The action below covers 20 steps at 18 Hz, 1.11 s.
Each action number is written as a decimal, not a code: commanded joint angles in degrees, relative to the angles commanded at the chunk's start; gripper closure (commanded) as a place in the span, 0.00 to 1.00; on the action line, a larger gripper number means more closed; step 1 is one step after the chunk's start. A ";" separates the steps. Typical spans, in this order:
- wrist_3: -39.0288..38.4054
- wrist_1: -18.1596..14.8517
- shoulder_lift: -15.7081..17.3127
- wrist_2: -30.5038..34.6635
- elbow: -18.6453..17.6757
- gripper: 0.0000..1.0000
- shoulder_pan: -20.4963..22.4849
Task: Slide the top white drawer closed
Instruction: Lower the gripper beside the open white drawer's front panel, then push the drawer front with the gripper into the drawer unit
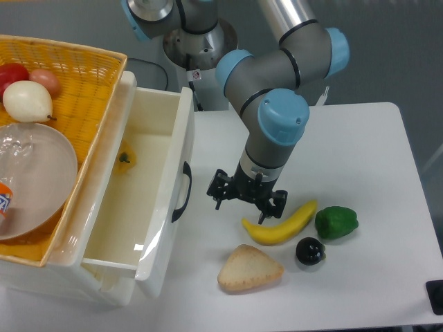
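The top white drawer point(149, 200) is pulled out to the right from under the yellow wicker basket point(83, 76). Its glossy tray is open to view, with a small yellow thing point(126, 158) inside. The curved black handle point(183, 191) is on its front face. My gripper point(241, 203) hangs over the table just right of the handle, apart from it, pointing down. Its fingers are spread and hold nothing. The lower drawer is hidden.
A banana point(282, 223), a green pepper point(336, 222), a dark round fruit point(310, 251) and a bread piece point(250, 269) lie on the white table right of and below my gripper. The basket holds a clear bowl point(34, 173) and fruits.
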 joint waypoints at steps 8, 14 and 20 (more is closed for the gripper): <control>0.35 1.32 -1.23 2.81 -0.09 0.00 -2.02; 0.26 1.58 -1.41 2.81 -0.18 0.00 -2.28; 0.09 1.58 -1.67 2.81 -0.26 0.00 -2.81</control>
